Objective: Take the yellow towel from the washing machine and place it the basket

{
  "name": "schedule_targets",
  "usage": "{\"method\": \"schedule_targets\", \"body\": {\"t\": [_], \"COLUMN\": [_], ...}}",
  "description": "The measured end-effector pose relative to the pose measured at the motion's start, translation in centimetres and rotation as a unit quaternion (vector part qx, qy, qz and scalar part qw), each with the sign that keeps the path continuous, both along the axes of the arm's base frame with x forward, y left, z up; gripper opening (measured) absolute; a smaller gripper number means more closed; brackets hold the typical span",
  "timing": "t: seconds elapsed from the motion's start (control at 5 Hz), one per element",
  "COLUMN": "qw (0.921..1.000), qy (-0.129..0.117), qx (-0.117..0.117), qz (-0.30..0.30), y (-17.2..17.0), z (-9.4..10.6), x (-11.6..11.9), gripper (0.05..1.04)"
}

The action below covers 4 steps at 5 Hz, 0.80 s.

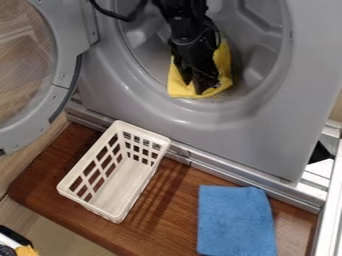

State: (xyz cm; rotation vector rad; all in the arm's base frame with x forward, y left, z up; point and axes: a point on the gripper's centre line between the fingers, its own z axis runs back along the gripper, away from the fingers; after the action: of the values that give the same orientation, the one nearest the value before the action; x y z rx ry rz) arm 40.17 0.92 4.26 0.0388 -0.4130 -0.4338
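Door, just one, round with a grey rim (63, 55), hangs open at the far left of the washing machine (310, 65). Below it, in the view's lower left corner, one small yellow piece (27, 251) lies by a black-and-white object (9, 240), cut off, so I cannot tell what that is. Next comes one white basket (120, 190) with slotted sides, set aslant on the brown bench (167, 220), between its left corner and the long edge along the machine; no towel is in it. Of two towels, the yellow towel (225, 62) sits bunched at the lower lip of the machine's one round opening. One black tool (199, 86) points down over its middle, with yellow cloth showing on both sides; whether it is spread or pinching, I cannot tell. The other, one folded blue towel (235, 220), lies near the bench's right edge.
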Motion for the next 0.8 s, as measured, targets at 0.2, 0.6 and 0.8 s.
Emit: {"method": "schedule_targets", "body": {"t": [0.2,0.6,0.8], "qw": [1.0000,0.9998,0.9996], "qy": [0.004,0.009,-0.017], "qx": [-0.003,-0.016,-0.023], "qz": [0.000,0.004,0.007], "y": [-0.6,-1.1,-1.3], "z": [-0.4,0.3,3.6], "x": [-0.4,-2.3,-4.5], "gripper": [0.147,0.058,0.058]}}
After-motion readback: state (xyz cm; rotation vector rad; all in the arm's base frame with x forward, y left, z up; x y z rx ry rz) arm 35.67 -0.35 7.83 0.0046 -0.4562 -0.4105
